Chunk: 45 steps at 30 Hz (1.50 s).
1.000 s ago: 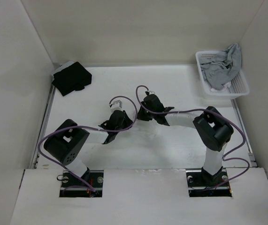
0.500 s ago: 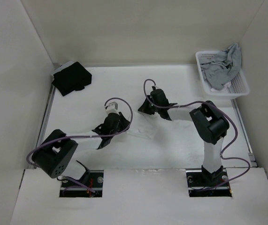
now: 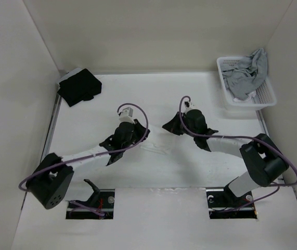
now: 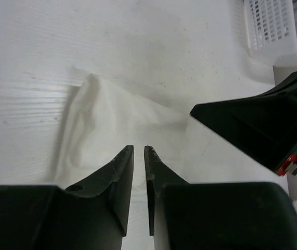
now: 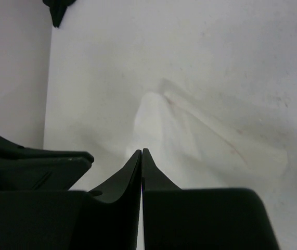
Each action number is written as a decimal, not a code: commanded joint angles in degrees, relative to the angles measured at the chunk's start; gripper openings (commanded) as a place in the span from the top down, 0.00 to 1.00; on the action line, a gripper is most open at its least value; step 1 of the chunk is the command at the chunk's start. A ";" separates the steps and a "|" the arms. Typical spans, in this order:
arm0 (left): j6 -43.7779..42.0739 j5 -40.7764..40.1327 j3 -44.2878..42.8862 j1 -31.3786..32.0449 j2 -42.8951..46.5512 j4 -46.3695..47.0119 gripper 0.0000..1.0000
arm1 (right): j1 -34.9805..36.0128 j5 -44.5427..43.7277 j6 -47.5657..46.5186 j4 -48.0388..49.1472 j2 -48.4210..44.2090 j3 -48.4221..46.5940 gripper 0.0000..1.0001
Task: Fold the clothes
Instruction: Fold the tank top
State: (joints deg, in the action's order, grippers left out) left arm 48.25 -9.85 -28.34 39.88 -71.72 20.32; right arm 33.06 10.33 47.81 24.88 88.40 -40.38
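Note:
The clothes point(image 3: 158, 144), a thin white top, lie rumpled on the white table between my two grippers. In the left wrist view the clothes point(image 4: 117, 120) form a raised fold running toward the right gripper point(image 4: 257, 130). My left gripper point(image 3: 140, 136) hovers over the near left part of the fabric. Its jaws point(image 4: 139, 148) stand a narrow gap apart with nothing between them. My right gripper point(image 3: 165, 126) sits at the fabric's far right edge. Its jaws point(image 5: 141, 151) are pressed together above the cloth point(image 5: 190, 135). Whether fabric is pinched in them does not show.
A white basket point(image 3: 265, 96) with a grey garment point(image 3: 247, 73) stands at the back right, and shows in the left wrist view point(image 4: 273, 31). A black garment point(image 3: 79, 86) lies in the back left corner. White walls enclose the table.
Both arms have risen higher over the table. The right gripper has shifted right, away from the left one. The left gripper has moved slightly forward over the cloth.

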 commanded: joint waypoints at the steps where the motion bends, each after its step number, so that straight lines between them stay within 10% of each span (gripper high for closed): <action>1: -0.53 3.25 -6.28 2.61 -7.27 5.77 0.88 | -0.15 -0.84 0.09 4.29 -0.42 4.25 0.96; 18: 2.37 5.27 2.67 -5.12 -17.31 15.37 0.84 | -6.73 0.57 3.25 13.08 8.80 6.81 0.97; 29: 0.89 4.49 9.44 -6.17 5.52 11.60 0.56 | -8.14 0.05 0.01 6.86 -1.63 5.22 0.91; 37: -3.68 2.72 9.44 -11.88 12.39 -2.29 0.47 | -10.34 -8.28 -8.51 -3.96 -20.61 9.43 0.65; 45: -6.06 2.72 9.88 -17.24 16.00 -10.29 0.43 | -11.13 -22.89 -6.77 4.72 -25.65 20.77 0.43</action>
State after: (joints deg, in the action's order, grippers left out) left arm 43.99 -6.90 -19.03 23.86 -56.73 12.84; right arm 22.72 -6.20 41.41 25.52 62.41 -22.28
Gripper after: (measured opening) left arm 0.565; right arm 0.565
